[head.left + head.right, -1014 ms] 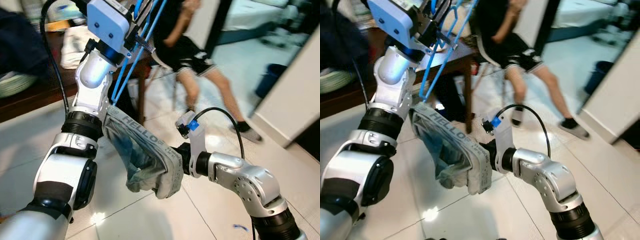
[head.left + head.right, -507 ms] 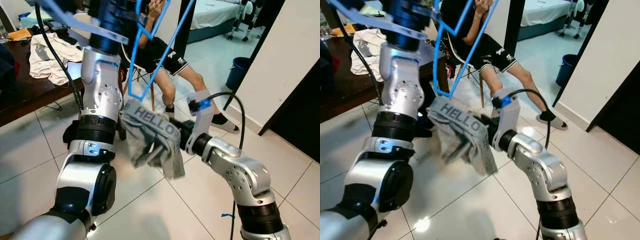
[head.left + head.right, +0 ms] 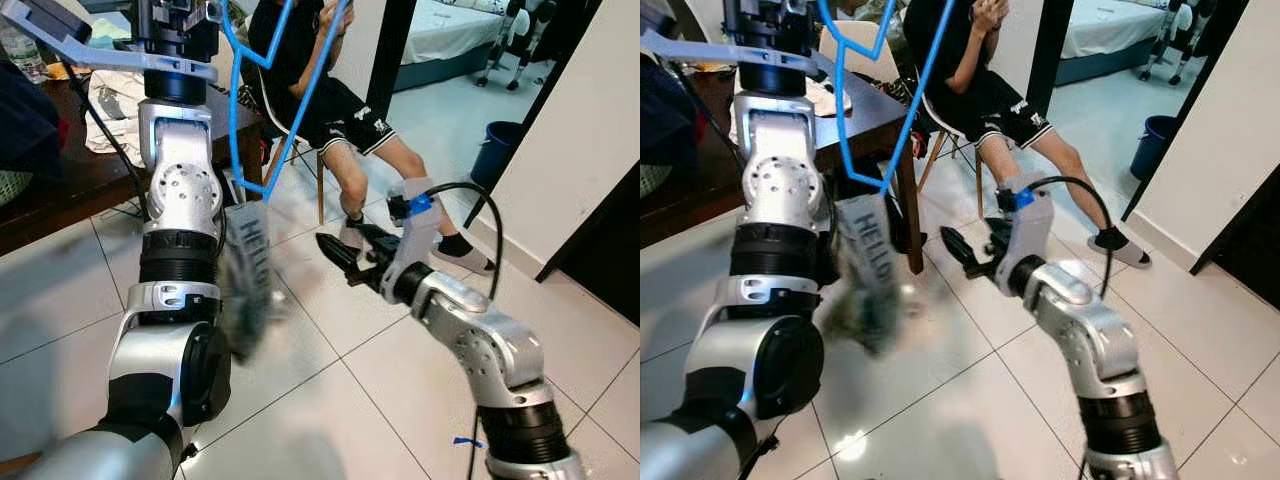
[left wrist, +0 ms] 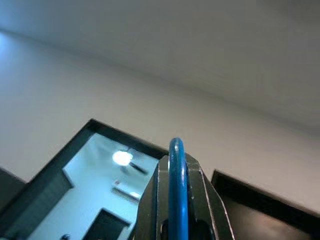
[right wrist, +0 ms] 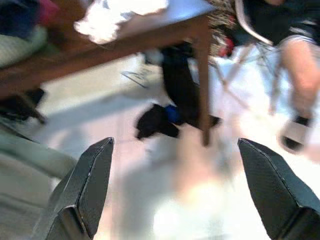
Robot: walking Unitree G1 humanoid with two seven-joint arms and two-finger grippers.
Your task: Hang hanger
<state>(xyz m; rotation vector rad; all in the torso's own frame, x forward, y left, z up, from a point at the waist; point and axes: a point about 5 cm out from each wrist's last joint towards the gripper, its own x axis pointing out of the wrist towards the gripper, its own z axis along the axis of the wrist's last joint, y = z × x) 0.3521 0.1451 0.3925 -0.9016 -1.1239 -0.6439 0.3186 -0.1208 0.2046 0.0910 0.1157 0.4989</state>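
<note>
On pale tiled floor (image 3: 330, 400): dark wooden table (image 3: 70, 180) (seated person (image 3: 330, 100) beside).

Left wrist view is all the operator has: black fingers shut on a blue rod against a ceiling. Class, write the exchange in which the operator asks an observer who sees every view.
Operator: What is that rod?
Observer: A blue hanger, held high by the left gripper.
Operator: Anything on it?
Observer: A grey garment printed HELLO hangs from its lower corner, blurred.
Operator: Where is the right gripper?
Observer: Beside the garment, open, not touching it.
Operator: Anyone nearby?
Observer: A person sits on a chair behind.
</note>
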